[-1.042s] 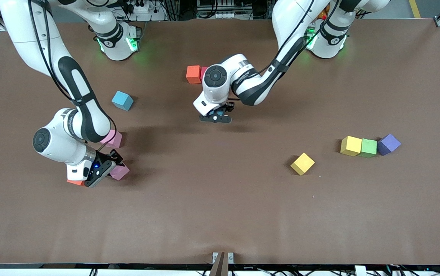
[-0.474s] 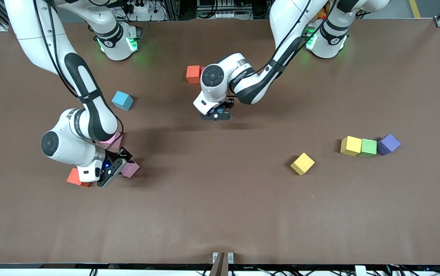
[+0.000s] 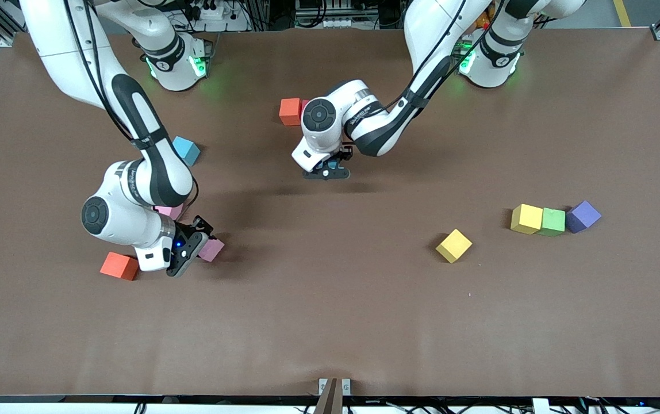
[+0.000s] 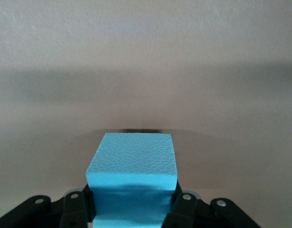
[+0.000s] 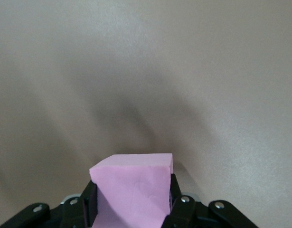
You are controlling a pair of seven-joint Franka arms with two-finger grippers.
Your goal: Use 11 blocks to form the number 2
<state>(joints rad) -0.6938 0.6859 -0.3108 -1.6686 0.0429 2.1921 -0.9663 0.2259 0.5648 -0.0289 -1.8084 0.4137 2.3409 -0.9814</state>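
— So where do we have the blocks relative to the jaws?

— We see a light blue block (image 4: 131, 178) clamped between the left gripper (image 3: 325, 171)'s jaws, which are closed tight on its sides; the gripper hangs over bare counter (image 3: 330, 322) near the middle. The right gripper (image 3: 191, 248) has its jaws closed on a pink block (image 5: 134, 192), low over the counter toward the right arm's end.

— And what do we count lying loose?

— We find an orange block (image 3: 119, 266) beside the right gripper, another pink block (image 3: 169, 211) half hidden under that arm, and a second light blue block (image 3: 186, 150) farther from the camera. An orange-red block (image 3: 290, 111) sits by the left arm's wrist. Toward the left arm's end, a yellow block (image 3: 453, 245) lies alone, and a yellow cube (image 3: 526, 218), green cube (image 3: 552, 222) and purple cube (image 3: 583, 216) sit in a touching row.

— What differs from a second ago?

— We note the right gripper has carried its pink block toward the middle, uncovering the orange block. The left gripper has barely shifted.
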